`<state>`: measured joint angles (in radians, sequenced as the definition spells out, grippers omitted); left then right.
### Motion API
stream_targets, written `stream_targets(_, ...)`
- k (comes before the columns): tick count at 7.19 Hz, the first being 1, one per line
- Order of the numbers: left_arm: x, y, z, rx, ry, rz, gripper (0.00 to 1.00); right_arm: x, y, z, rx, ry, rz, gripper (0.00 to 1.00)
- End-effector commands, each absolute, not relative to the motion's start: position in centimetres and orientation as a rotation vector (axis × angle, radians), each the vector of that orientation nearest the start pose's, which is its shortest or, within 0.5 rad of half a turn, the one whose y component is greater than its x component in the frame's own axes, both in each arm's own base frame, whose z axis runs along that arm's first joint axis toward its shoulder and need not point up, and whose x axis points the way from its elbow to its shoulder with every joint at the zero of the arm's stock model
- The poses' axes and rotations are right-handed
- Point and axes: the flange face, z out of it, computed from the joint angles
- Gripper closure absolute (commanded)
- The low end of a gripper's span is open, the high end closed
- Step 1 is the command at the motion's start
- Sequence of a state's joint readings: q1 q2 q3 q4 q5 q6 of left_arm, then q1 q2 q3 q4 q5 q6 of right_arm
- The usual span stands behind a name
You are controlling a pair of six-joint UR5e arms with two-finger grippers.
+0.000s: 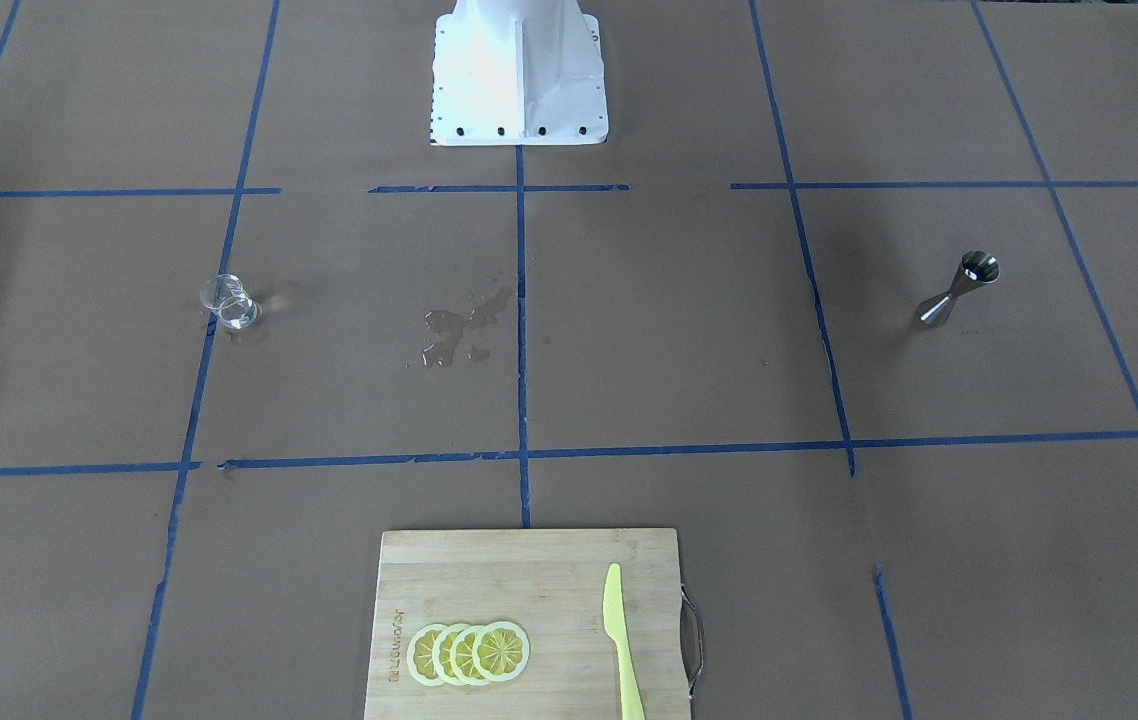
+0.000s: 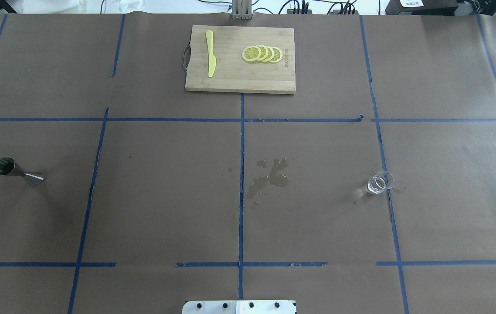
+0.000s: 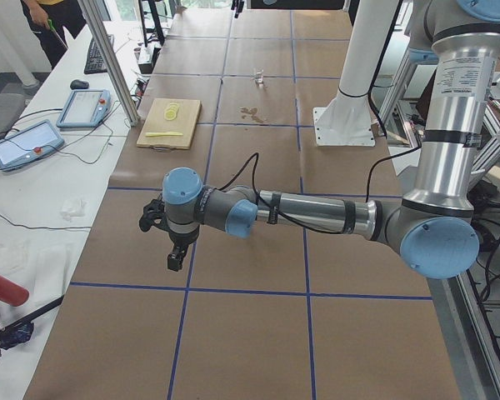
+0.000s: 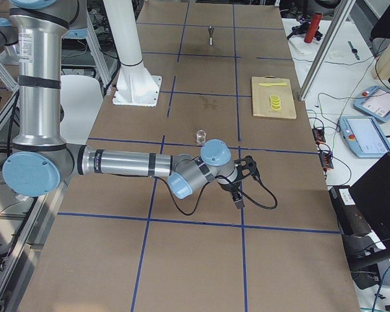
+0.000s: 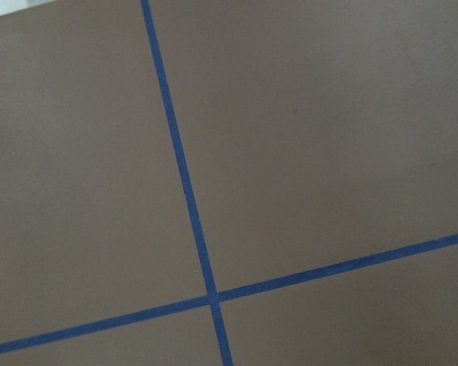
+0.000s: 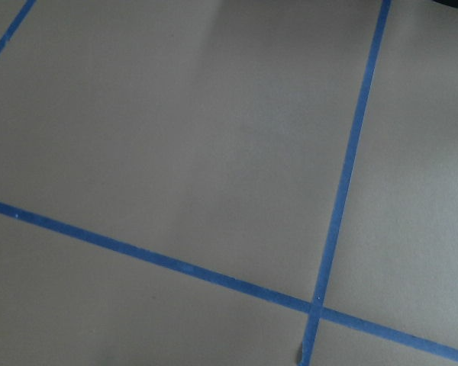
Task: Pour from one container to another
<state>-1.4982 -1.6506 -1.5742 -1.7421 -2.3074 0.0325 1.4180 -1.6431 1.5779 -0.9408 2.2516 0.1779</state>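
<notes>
A robotics lab: brown-papered table (image 2: 165,196) gridded with blue tape (image 2: 241,218), teach pendants (image 4: 377,103) (two) alongside.

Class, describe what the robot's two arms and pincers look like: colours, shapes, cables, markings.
The left arm and right arm are silver metal tubes with pale-blue round joint caps, black bands and a printed label strip on the upright section. A black cable loops beside each forearm. The left pincer and right pincer are black.
</notes>
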Motion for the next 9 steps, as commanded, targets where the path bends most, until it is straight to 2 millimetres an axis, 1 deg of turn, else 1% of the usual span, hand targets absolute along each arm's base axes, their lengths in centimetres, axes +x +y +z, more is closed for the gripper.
stream_targets(1, -3.6, -49.6, 64.3, 0.145, 0.753, 0.236, 0.00, 2.1, -48.6, 63.5, 0.322, -0.782, -0.287, 0.00)
stream_targets(2, -3.7, -47.2, 63.9, 0.142, 0.763, 0.225, 0.00, 2.6, -47.8, 63.8, 0.300, -0.783, -0.286, 0.00)
stream_targets(3, -3.8, -45.4, 65.2, 0.095, 0.760, 0.171, 0.00, 2.7, -47.5, 63.9, 0.306, -0.784, -0.287, 0.00)
stream_targets(4, -3.9, -43.8, 66.0, 0.076, 0.765, 0.151, 0.00, 2.8, -47.3, 63.7, 0.308, -0.772, -0.276, 0.00)
stream_targets(5, -3.8, -42.8, 66.1, 0.071, 0.762, 0.154, 0.00, 3.1, -44.8, 66.4, 0.254, -0.748, -0.253, 0.00)
stream_targets(6, -3.8, -42.9, 65.9, 0.085, 0.762, 0.158, 0.00, 3.0, -45.1, 65.1, 0.275, -0.763, -0.259, 0.00)
stream_targets(7, -3.6, -44.0, 65.3, 0.096, 0.761, 0.163, 0.00, 2.8, -44.6, 65.5, 0.261, -0.794, -0.258, 0.00)
stream_targets(8, -3.5, -45.5, 65.1, 0.107, 0.761, 0.171, 0.00, 3.0, -44.7, 65.2, 0.232, -0.870, -0.237, 0.00)
stream_targets(9, -3.6, -46.4, 64.1, 0.129, 0.745, 0.183, 0.00, 4.0, -44.7, 64.4, 0.206, -0.893, -0.201, 0.00)
